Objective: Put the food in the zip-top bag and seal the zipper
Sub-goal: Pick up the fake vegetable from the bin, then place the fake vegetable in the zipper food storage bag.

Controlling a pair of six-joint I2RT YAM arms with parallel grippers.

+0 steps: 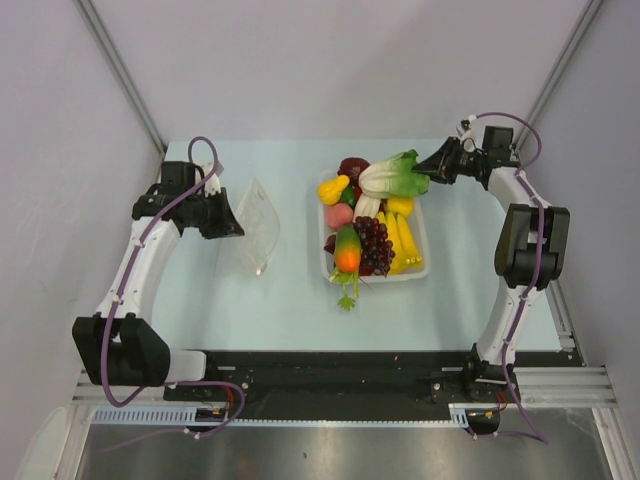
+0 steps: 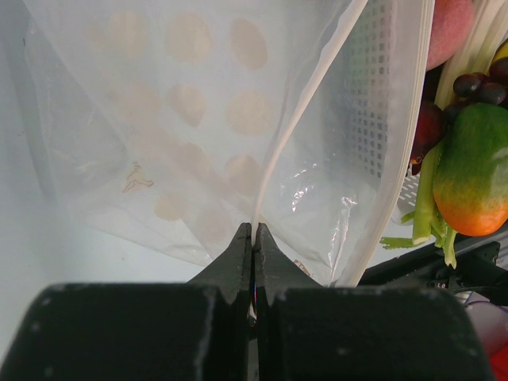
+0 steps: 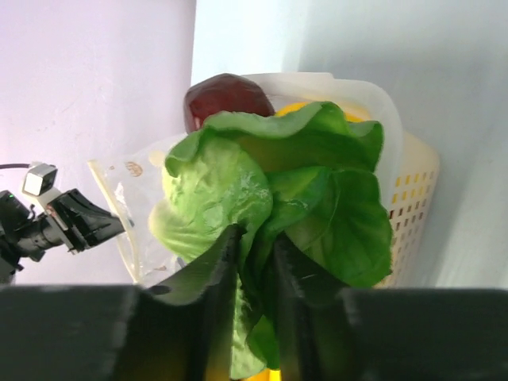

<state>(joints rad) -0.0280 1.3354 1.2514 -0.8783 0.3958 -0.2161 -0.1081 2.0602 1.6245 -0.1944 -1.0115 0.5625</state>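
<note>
The clear dotted zip-top bag [image 1: 252, 226] stands open on the table left of the white tray [image 1: 421, 236]. My left gripper [image 1: 230, 222] is shut on the bag's rim; the left wrist view shows the closed jaws pinching the zipper strip [image 2: 274, 151]. My right gripper [image 1: 428, 170] is shut on the leaves of the green-white lettuce head [image 1: 392, 176] and holds it over the tray's far end. The lettuce [image 3: 270, 198] fills the right wrist view. The mango [image 1: 347, 250], purple grapes [image 1: 374, 243], bananas [image 1: 402, 243] and other fruits lie in the tray.
A dark red fruit [image 1: 352, 167] and a yellow fruit [image 1: 333, 189] sit at the tray's far left. The celery's leafy end [image 1: 347, 292] hangs over the tray's near rim. Grey walls close in the table on the left, right and back.
</note>
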